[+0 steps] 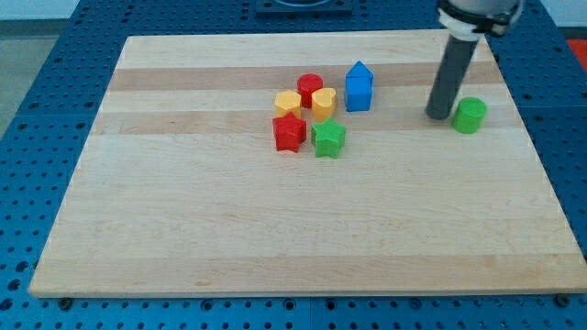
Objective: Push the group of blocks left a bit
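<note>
Rod's lower end, my tip [440,115], rests on the wooden board [275,238]; we have no claw, so no jaw state to tell. Just beside it at 3 o'clock stands the green cylinder [470,115]. Well apart at 9 o'clock sits the group: blue house-shaped block [359,87], yellow heart [323,103], red cylinder [310,88], yellow hexagon [288,102], green star [327,138], red star [289,133].

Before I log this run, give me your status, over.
My tip down at view's right, just left of green cylinder. Group mid-board, left of tip, not touched. Blue block nearest tip; path open.
</note>
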Action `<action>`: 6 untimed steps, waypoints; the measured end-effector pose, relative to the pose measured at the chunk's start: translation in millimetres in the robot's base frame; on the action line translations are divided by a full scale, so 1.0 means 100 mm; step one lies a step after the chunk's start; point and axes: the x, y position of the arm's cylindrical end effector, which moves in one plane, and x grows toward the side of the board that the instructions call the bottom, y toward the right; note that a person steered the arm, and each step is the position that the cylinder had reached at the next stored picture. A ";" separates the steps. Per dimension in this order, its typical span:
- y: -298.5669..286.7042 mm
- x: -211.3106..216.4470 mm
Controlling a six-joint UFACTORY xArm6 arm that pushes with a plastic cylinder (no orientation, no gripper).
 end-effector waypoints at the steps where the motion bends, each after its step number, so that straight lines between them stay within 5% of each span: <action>1: -0.41 0.02; 6: -2.08 0.30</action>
